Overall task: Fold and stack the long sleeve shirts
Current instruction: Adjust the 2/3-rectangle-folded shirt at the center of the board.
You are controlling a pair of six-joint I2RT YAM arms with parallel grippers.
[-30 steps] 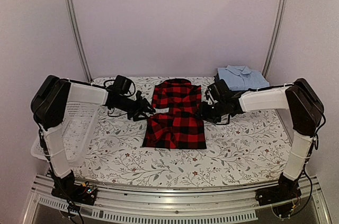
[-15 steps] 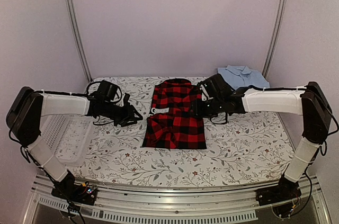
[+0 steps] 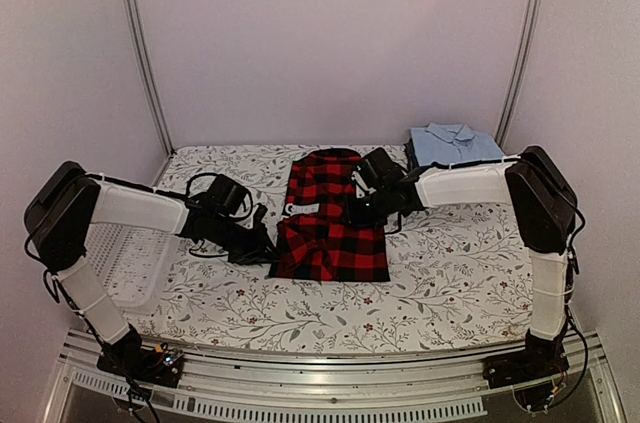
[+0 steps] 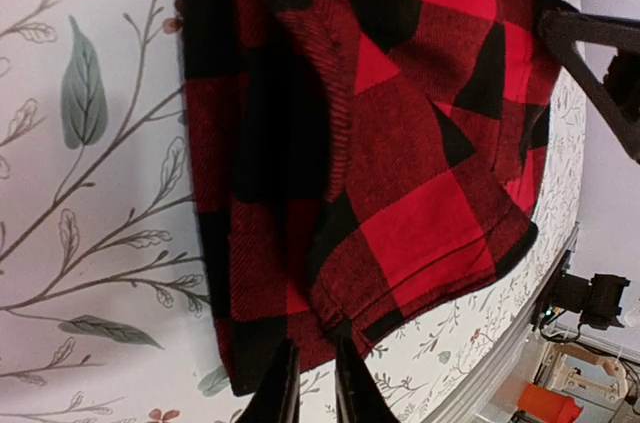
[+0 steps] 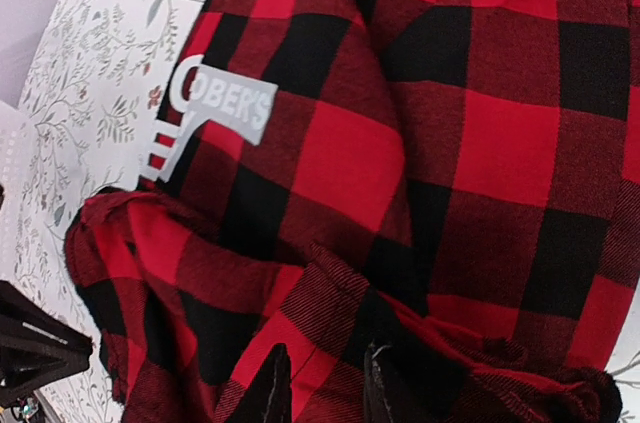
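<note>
The red-and-black check shirt (image 3: 330, 228) lies partly folded in the middle of the table, collar toward the back. At its near left corner sits my left gripper (image 3: 270, 248). In the left wrist view the left gripper (image 4: 315, 383) has its fingers close together with the shirt's hem (image 4: 330, 328) between the tips. My right gripper (image 3: 362, 205) is moving over the shirt's right side. Its jaws (image 5: 320, 388) are part open over the check cloth (image 5: 345, 288). A folded light blue shirt (image 3: 455, 146) lies at the back right.
A white mesh basket (image 3: 125, 263) stands at the left table edge under my left arm. A floral cloth (image 3: 450, 273) covers the table. White lettering shows on the shirt's left side. A metal rail (image 3: 330, 388) runs along the front.
My left gripper has swung from beside the shirt to its near left corner. The right gripper has moved further over the shirt. Both pairs of jaws have narrowed.
</note>
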